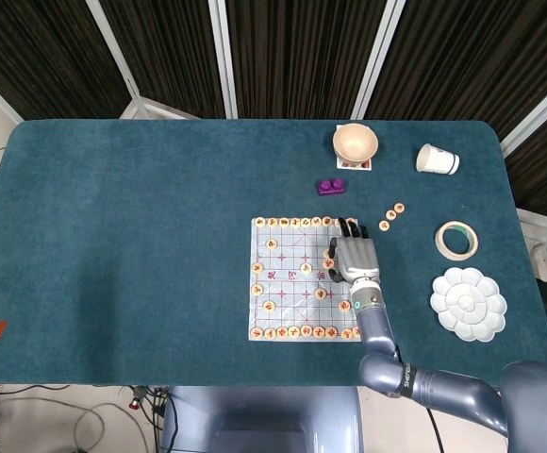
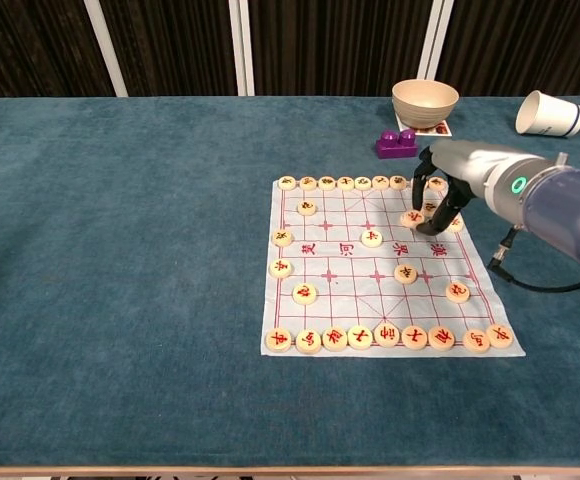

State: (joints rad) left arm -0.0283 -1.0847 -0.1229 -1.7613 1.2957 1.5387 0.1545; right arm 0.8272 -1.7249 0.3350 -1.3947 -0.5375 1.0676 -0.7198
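A broad table (image 1: 141,245) covered in dark teal felt fills most of the room's middle, its far corners rounded. Behind its far edge hang black pleated curtains (image 1: 292,57), split by pale metal frame bars (image 1: 222,57) that lean at angles. Beyond the near left corner lies a light floor with loose cables (image 1: 28,411). The light is even and soft, casting hardly any shadows on the felt.
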